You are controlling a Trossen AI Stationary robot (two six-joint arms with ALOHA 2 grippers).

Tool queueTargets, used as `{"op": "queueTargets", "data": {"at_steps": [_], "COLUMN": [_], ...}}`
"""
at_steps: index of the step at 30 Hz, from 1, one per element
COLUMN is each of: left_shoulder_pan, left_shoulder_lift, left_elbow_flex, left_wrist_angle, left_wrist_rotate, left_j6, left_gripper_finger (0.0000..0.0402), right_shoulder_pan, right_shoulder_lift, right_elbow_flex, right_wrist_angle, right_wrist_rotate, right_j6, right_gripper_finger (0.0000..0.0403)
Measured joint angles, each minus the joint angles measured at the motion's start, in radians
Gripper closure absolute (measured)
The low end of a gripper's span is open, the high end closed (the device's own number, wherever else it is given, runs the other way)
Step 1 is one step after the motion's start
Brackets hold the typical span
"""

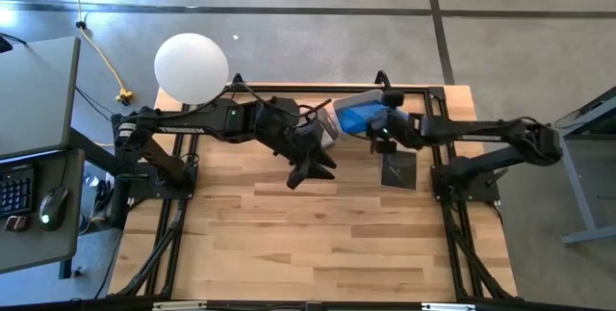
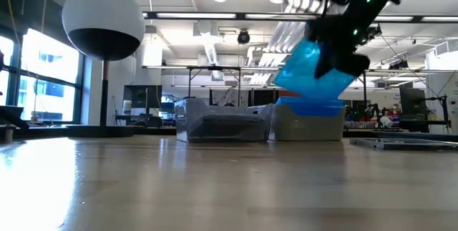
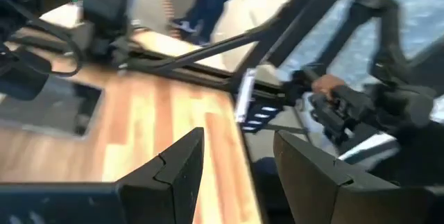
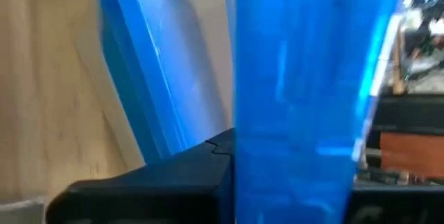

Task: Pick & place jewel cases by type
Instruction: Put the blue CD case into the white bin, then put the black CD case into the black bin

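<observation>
My right gripper (image 1: 377, 128) is shut on a blue jewel case (image 2: 315, 66) above the grey tub (image 2: 309, 125) near the table's far edge. More blue cases (image 4: 142, 78) sit in that tub. Beside it stands the clear tub (image 2: 222, 124) with dark cases inside. One dark jewel case (image 1: 397, 169) lies flat on the table in front of the right arm, and it also shows in the left wrist view (image 3: 52, 106). My left gripper (image 1: 313, 168) is open and hangs over the table's middle, touching nothing. My right gripper holds the blue jewel case by its upper part (image 4: 277, 161), pinched flat between the two fingers; one finger (image 4: 201, 172) shows and the case hides the other. The fingers (image 2: 343, 45) slant down from the table's right. The case is tilted above the grey tub. I cannot tell whether its lower edge (image 2: 300, 91) touches the stack.
A white ball lamp (image 1: 191, 65) stands at the table's far left corner. The dark frame rails (image 1: 173, 215) run along both sides of the table. Bare wood (image 1: 318, 244) fills the near half. A desk with a keyboard and mouse (image 1: 53, 205) is beyond the left edge.
</observation>
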Motion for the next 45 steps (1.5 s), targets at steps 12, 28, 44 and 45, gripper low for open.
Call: {"op": "queueTargets", "data": {"at_steps": [12,28,44,45], "left_shoulder_pan": [0.000,0.000,0.000,0.000], "left_shoulder_lift": [0.000,0.000,0.000,0.000], "left_elbow_flex": [0.000,0.000,0.000,0.000], "left_wrist_angle": [-0.076,-0.072,-0.062,-0.064], "left_wrist_rotate": [-0.040,-0.053,-0.061,-0.061], "left_j6": [0.052,0.021,-0.025,-0.028], "left_gripper_finger": [0.0229,0.0229,0.0229,0.0229], "right_shoulder_pan": [-0.096,0.159,0.529,0.546], "right_shoulder_lift": [0.231,0.233,-0.009,-0.034], "right_elbow_flex": [0.000,0.000,0.015,0.015], "right_wrist_angle": [0.116,-0.096,-0.324,-0.354], "right_wrist_rotate": [-0.040,0.314,0.240,0.186], "right_j6": [-0.122,0.042,0.537,0.582], "right_gripper_finger": [0.0304,0.0202,0.0204,0.0205]}}
